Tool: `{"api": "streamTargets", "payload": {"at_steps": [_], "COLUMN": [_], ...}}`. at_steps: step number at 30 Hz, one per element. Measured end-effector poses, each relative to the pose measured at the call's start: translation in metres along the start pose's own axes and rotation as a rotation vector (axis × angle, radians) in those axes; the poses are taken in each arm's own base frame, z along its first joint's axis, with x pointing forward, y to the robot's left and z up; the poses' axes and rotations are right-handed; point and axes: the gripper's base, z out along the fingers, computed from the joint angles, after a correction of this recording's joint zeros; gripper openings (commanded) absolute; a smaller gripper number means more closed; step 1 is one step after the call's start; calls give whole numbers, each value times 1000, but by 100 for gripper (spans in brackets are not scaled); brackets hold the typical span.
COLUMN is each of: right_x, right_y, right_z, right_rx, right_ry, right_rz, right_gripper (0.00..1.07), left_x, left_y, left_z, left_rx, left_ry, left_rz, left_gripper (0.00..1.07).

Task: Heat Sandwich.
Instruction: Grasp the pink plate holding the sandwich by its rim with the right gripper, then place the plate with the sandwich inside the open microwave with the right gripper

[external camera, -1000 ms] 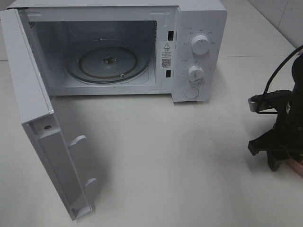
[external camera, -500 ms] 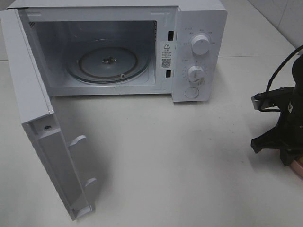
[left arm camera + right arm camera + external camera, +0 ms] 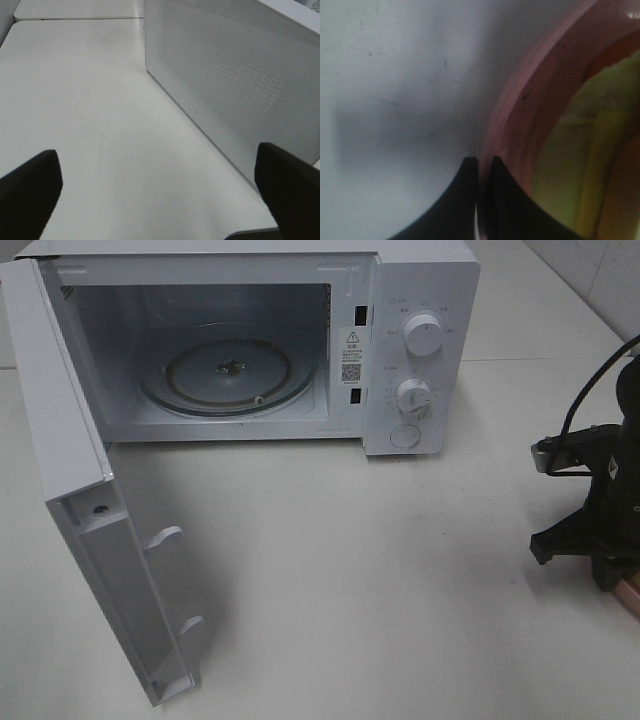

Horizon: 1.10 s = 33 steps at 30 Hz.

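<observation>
White tabletop [image 3: 400,570] lies open between microwave door [image 3: 90,540] and your right gripper [image 3: 481,162]. It's clamped on the rim of the pink plate [image 3: 530,100]; left gripper [image 3: 156,150] gapes wide.

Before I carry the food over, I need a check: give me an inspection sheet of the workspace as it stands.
Surface: white table, no spills seen.
Job's things: sandwich on pink plate, far right of the table; microwave with door swung wide open, glass turntable bare.
Clutter: nothing seen.
Tools: left tool open, beside the door's mesh face; right tool shut on the plate's rim.
Cables: black cable looping off the right arm, above the table.
Surroundings: nothing seen.
</observation>
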Motion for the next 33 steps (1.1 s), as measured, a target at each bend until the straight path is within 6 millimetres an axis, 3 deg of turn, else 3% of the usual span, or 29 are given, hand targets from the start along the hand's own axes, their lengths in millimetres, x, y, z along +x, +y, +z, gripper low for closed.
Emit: {"api": "streamTargets", "payload": {"at_steps": [20,33], "right_x": [9,30], "right_y": [26,40], "right_z": [-13,-67], "right_rx": [176,209], "right_ry": [59,-48], "right_rz": [-115,-173], "right_gripper": [0,0], "left_x": [0,0], "left_y": [0,0], "left_z": [0,0], "left_rx": [0,0], "left_ry": [0,0], "left_rz": [0,0], "left_gripper": [103,103]}}
